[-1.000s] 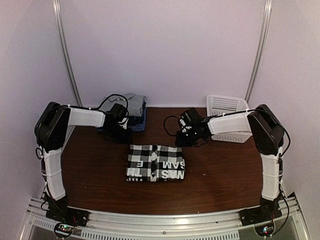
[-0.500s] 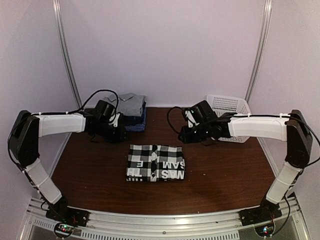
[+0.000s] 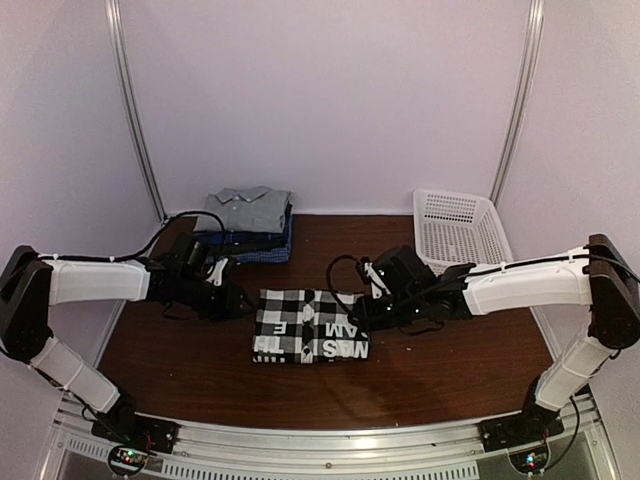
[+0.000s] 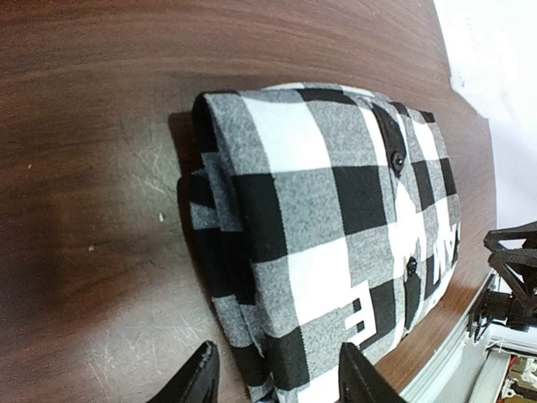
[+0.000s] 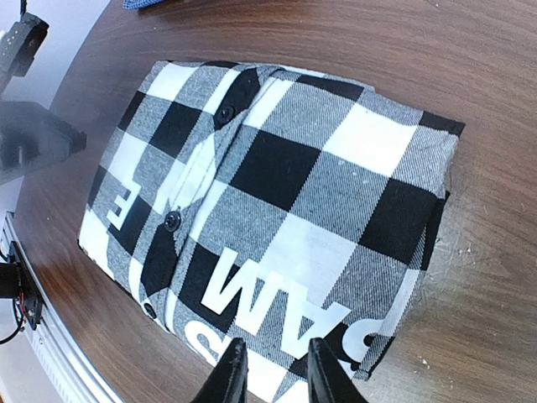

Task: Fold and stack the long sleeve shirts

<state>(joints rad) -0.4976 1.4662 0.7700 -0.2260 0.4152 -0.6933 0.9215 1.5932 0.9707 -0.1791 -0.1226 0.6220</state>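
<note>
Both your arms have swung forward to the folded black-and-white check shirt. The left gripper is now spread wider; the right gripper is narrowly parted and empty.

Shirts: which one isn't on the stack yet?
The black-and-white check shirt, lying folded alone mid-table. The grey shirt and the blue shirts under it are piled at the back left.

I'm seeing soft matt woven cloth on the checked shirt, a dark scuffed wood-grain tabletop with slight sheen, white plastic lattice basket
</note>
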